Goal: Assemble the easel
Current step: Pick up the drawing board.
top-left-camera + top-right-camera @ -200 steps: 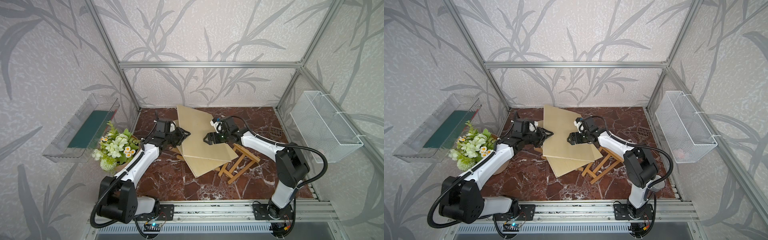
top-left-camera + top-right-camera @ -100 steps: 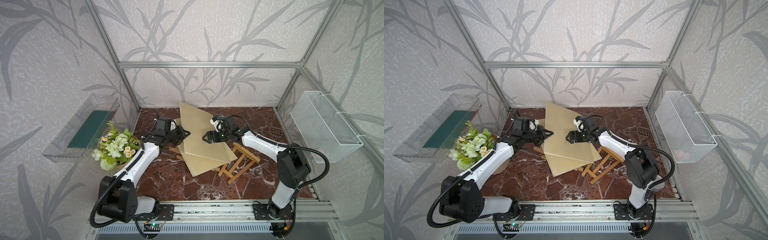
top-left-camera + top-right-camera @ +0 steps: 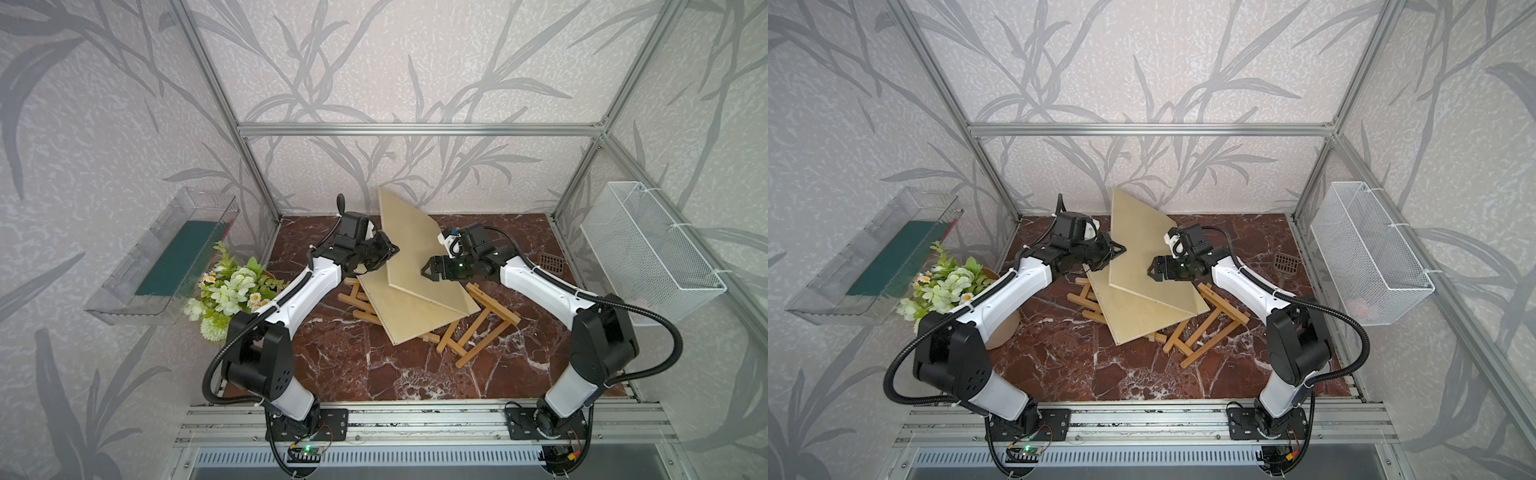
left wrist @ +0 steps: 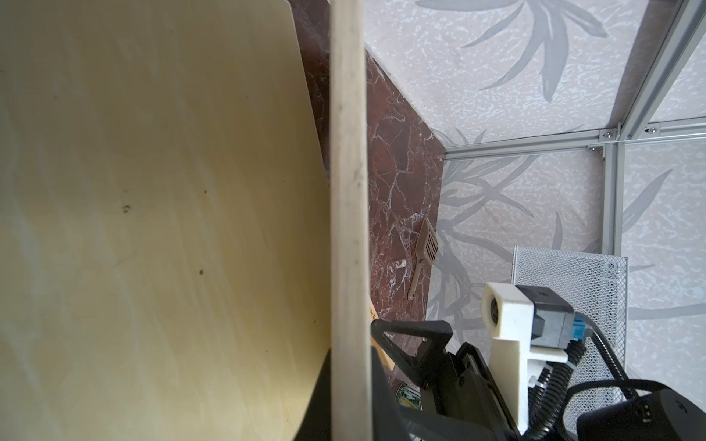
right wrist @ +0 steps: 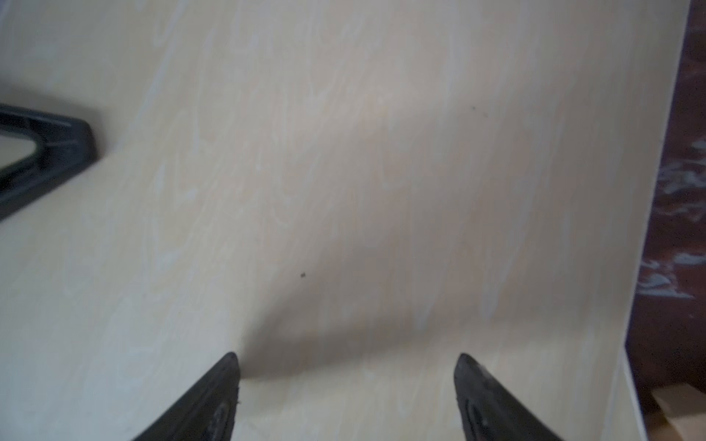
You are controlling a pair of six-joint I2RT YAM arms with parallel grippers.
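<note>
Left gripper clamps the edge of the tilted upper board; right gripper gapes, empty, beside its face; the thin pinch may slip, dropping it onto the wooden frame.

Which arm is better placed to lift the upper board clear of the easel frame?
Left, I'd say: the left gripper is shut on the edge of the tilted upper board. The right gripper is open at the board's face, holding nothing.
</note>
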